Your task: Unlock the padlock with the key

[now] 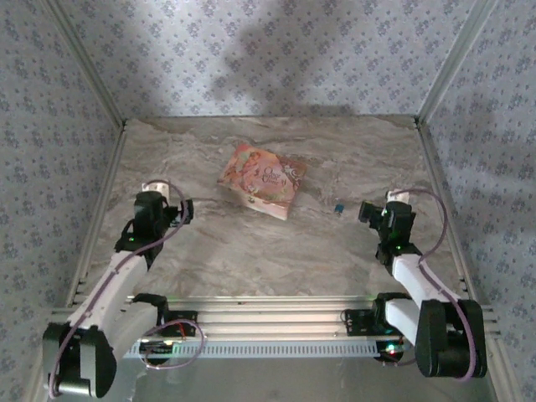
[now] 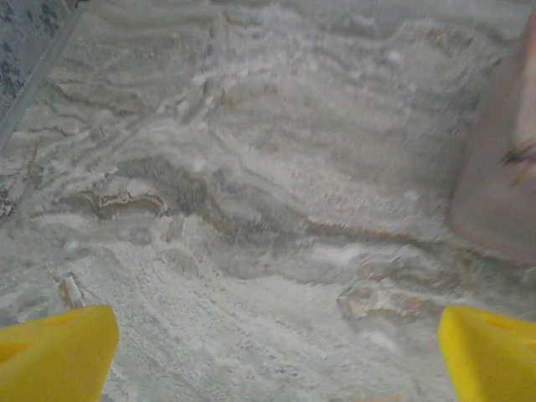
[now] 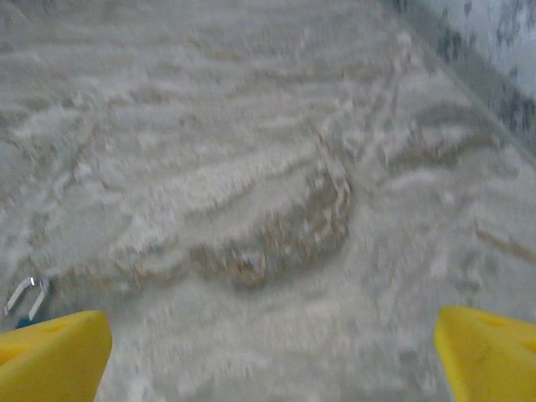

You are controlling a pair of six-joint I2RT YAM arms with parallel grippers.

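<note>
A small blue item with a silver metal loop [image 1: 339, 207] lies on the marble table right of centre; it looks like the padlock. Its loop [image 3: 25, 295] shows at the lower left of the right wrist view, just beyond the left yellow fingertip [image 3: 50, 356]. The key I cannot make out. My right gripper [image 1: 368, 210] hovers just right of the blue item, open and empty, its jaws [image 3: 272, 368] wide over bare table. My left gripper [image 1: 182, 210] stands at the left, also open and empty, with its jaws [image 2: 276, 368] spread over bare marble.
A pink illustrated box [image 1: 261, 179] lies flat at the table's middle, between the two grippers; its edge [image 2: 502, 167] shows at the right of the left wrist view. Patterned walls with metal rails [image 1: 100, 193] close in the table on three sides.
</note>
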